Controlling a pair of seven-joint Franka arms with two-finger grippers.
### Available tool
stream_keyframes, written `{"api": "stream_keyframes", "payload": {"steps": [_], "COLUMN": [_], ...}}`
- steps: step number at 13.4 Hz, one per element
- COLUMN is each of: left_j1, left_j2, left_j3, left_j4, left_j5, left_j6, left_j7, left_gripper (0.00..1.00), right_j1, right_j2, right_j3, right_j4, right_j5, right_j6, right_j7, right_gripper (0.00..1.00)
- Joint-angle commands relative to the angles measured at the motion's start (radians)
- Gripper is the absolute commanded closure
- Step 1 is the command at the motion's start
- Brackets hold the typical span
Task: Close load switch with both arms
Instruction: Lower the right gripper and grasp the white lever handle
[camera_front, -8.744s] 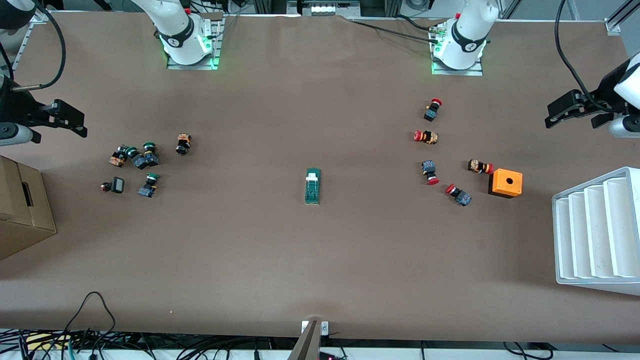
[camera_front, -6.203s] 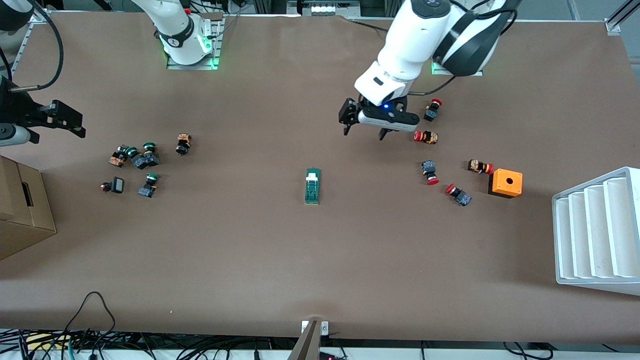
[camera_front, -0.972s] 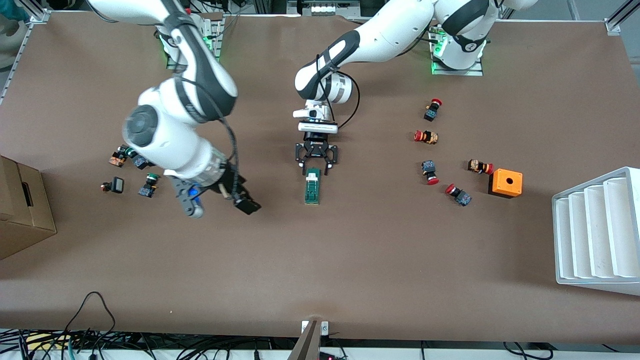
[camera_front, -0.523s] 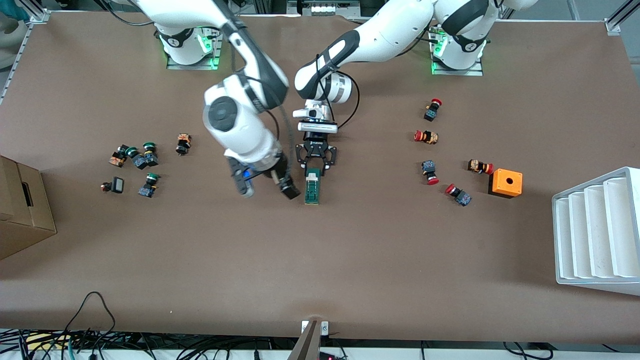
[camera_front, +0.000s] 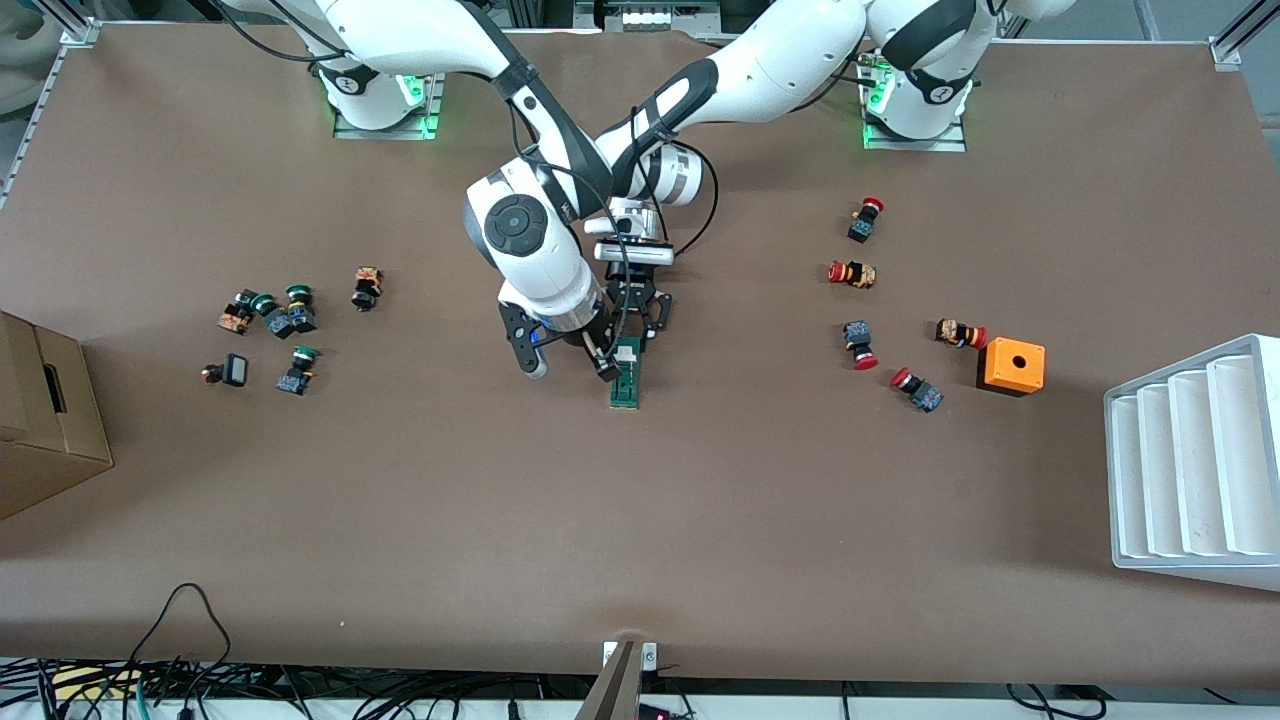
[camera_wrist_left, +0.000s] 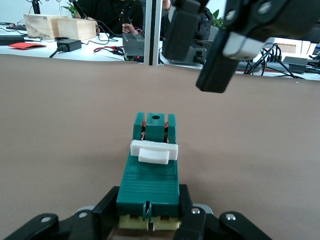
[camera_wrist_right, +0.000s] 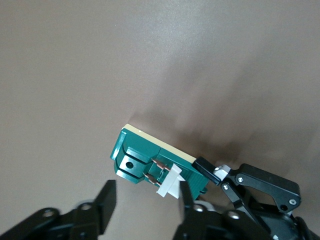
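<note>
The load switch (camera_front: 625, 385), a narrow dark-green block with a white tab (camera_front: 627, 352), lies at the table's middle. My left gripper (camera_front: 629, 335) is shut on the switch's end that is farther from the front camera. In the left wrist view its fingers (camera_wrist_left: 187, 210) press both sides of the block (camera_wrist_left: 149, 175). My right gripper (camera_front: 566, 362) is open, above the switch on the right arm's side, one finger (camera_front: 605, 368) over the tab. In the right wrist view the right gripper (camera_wrist_right: 145, 202) is open, the white tab (camera_wrist_right: 170, 182) beyond one finger, the switch (camera_wrist_right: 142, 152) past the fingertips.
Several red-capped buttons (camera_front: 862, 345) and an orange box (camera_front: 1011, 366) lie toward the left arm's end, by a white rack (camera_front: 1190, 465). Several green-capped buttons (camera_front: 280, 320) and a cardboard box (camera_front: 40, 420) are at the right arm's end.
My right arm has swung in from the right arm's end, bringing its open gripper above the switch's tab. My left gripper has closed on the switch's end and holds still.
</note>
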Motion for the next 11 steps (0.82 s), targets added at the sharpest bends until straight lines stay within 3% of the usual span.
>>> {"api": "stream_keyframes", "payload": {"steps": [1,11], "left_j1": [-0.004,-0.004], "left_j2": [0.024,0.022], "left_j3": [0.008,0.008], "left_j4": [0.023,0.023], "left_j5": [0.006,0.006], "left_j6": [0.007,0.007], "left_j7": [0.0,0.0], "left_gripper": [0.66,0.66], "right_j1": [0.025,0.068], "right_j2": [-0.001,0.061], "right_j3": [-0.014,-0.014], "right_j4": [-0.019,-0.019], "right_j5": [-0.017,-0.014], "right_j6": [0.026,0.1], "right_j7": [0.048,0.121], "right_gripper": [0.47,0.47]}}
